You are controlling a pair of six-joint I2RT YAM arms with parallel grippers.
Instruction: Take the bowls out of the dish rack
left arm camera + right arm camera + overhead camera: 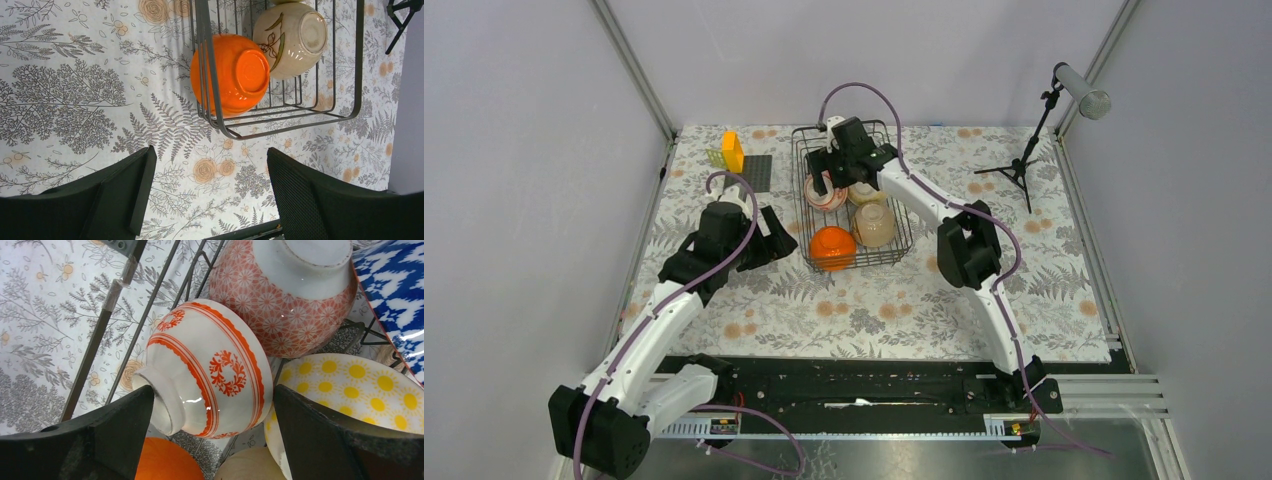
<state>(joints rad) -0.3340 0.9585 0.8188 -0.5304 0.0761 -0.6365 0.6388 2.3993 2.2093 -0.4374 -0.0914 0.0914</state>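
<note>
The black wire dish rack [803,205] stands at the back middle of the table. In it lie an orange bowl [832,247], a cream bowl [875,225], a second cream bowl [865,193] and a white bowl with red pattern [825,190]. My right gripper [849,168] is inside the rack. In the right wrist view it [212,405] is open, its jaws on either side of the white red-patterned bowl [210,365]. A pinkish bowl [290,295] and a blue-and-white bowl [395,285] lie beyond. My left gripper [771,238] is open and empty, left of the rack.
A yellow-dotted bowl [350,390] lies in the rack beside my right finger. A yellow block [732,150] and a flat dark grey plate [757,172] sit at the back left. A microphone stand [1027,150] stands at the back right. In the left wrist view the rack corner [280,122] is just ahead.
</note>
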